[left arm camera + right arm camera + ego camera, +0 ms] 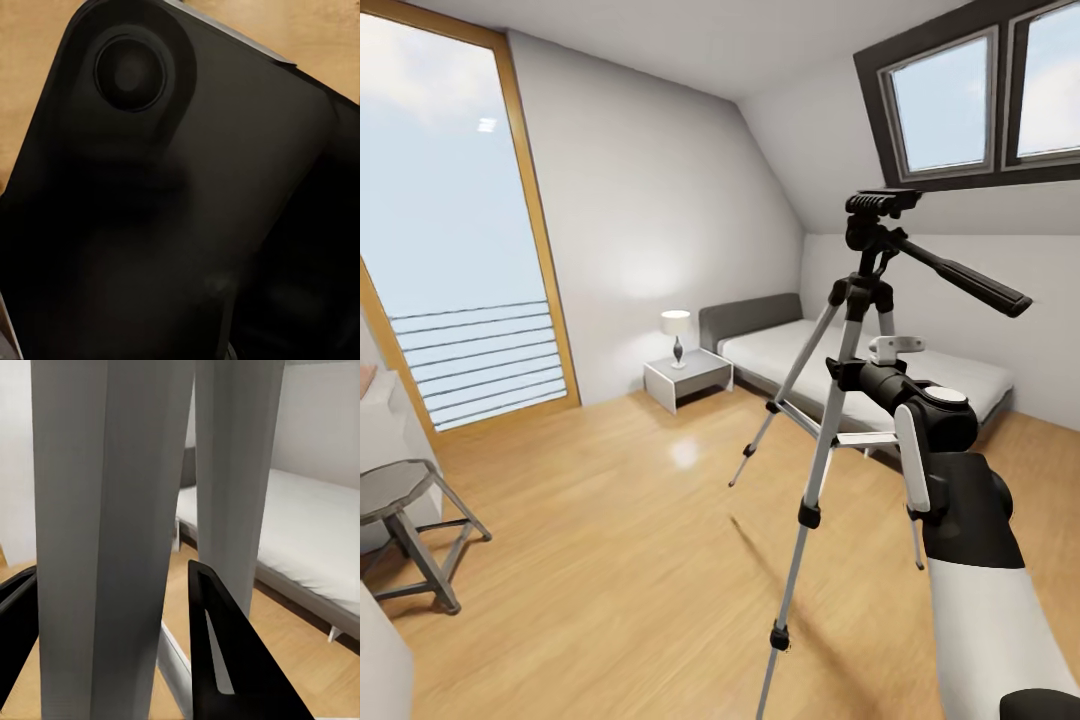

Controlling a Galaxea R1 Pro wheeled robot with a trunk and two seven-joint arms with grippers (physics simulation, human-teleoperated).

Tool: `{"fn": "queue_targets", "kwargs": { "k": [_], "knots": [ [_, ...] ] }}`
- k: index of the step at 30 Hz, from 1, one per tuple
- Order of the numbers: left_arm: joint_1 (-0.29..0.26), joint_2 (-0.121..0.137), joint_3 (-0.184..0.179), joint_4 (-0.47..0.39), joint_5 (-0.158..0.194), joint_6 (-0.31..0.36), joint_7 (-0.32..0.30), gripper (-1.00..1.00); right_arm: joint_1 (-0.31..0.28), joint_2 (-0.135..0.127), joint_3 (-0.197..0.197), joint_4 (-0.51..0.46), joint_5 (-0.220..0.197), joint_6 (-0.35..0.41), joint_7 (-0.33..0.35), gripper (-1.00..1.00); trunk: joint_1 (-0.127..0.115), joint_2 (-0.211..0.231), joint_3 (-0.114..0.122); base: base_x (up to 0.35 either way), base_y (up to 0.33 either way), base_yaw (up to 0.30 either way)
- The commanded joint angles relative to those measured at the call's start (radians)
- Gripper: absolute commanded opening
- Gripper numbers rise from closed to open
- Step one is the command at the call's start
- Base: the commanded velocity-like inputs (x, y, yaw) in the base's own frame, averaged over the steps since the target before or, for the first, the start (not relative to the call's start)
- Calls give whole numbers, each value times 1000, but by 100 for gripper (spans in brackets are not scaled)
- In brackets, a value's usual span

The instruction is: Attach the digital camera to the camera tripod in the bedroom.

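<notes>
Right of centre in the head view, the right gripper [847,371] has its fingers set around a silver leg of the camera tripod [857,330], which looks light, stiff and tippy, so holding high near the black hub seems safest.

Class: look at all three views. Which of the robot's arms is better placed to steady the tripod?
Right. Its claw straddles a silver metal leg of the tall three-legged camera tripod; the head view shows that arm reaching its column.
</notes>
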Motion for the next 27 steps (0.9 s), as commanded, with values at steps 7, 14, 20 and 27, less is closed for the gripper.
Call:
{"fn": "queue_targets", "kwargs": {
  "k": [7,14,20,27],
  "knots": [
    [0,0,-1,-2,4,-1,0,100,-1,0,-1,-1,0,5,4,-100,0,-1,-1,240,277,0],
    [0,0,-2,-2,3,-1,0,100,-1,-1,-1,-1,0,5,4,-100,0,-1,-1,285,212,0],
    [0,0,-3,-2,3,-1,0,100,-1,-1,-1,-1,0,4,4,-100,0,-1,-1,310,142,0],
    [0,-1,-3,-2,3,-1,0,100,-1,-1,-1,-1,0,4,4,-100,0,-1,-1,319,102,0]
  ]
}}
